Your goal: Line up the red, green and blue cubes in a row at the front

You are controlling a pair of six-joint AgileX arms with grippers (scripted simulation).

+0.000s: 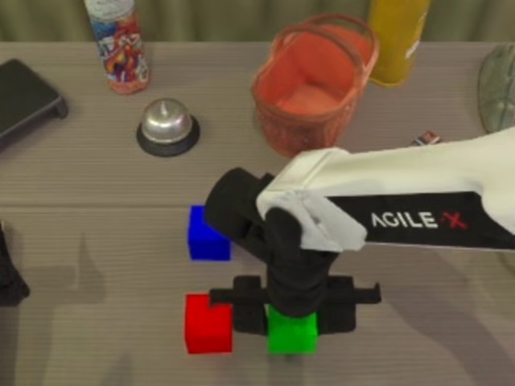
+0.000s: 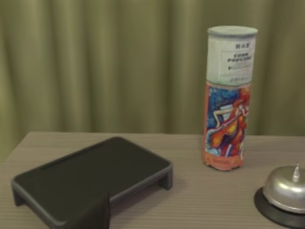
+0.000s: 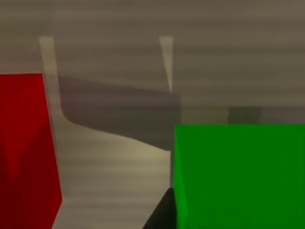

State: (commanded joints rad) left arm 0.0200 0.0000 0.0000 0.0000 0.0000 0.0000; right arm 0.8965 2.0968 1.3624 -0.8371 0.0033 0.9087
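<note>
The green cube point(image 1: 291, 334) is at the table's front, directly under my right gripper point(image 1: 291, 320), which reaches in from the right and is shut on it. In the right wrist view one dark finger point(image 3: 159, 217) lies flush against the side of the green cube point(image 3: 238, 176); the other finger is hidden. The red cube point(image 1: 208, 323) stands on the table just left of the green one with a small gap between them, and also shows as the red cube point(image 3: 24, 152). The blue cube point(image 1: 207, 235) sits farther back, behind the red one. My left gripper point(image 1: 10, 273) is parked at the left edge.
At the back stand an orange basket point(image 1: 314, 80), a yellow bottle point(image 1: 398, 36), a popcorn can point(image 1: 117, 40) and a silver bell point(image 1: 166, 125). A black stand point(image 1: 24, 96) sits at the back left. A grey-green object point(image 1: 499, 84) is at the right edge.
</note>
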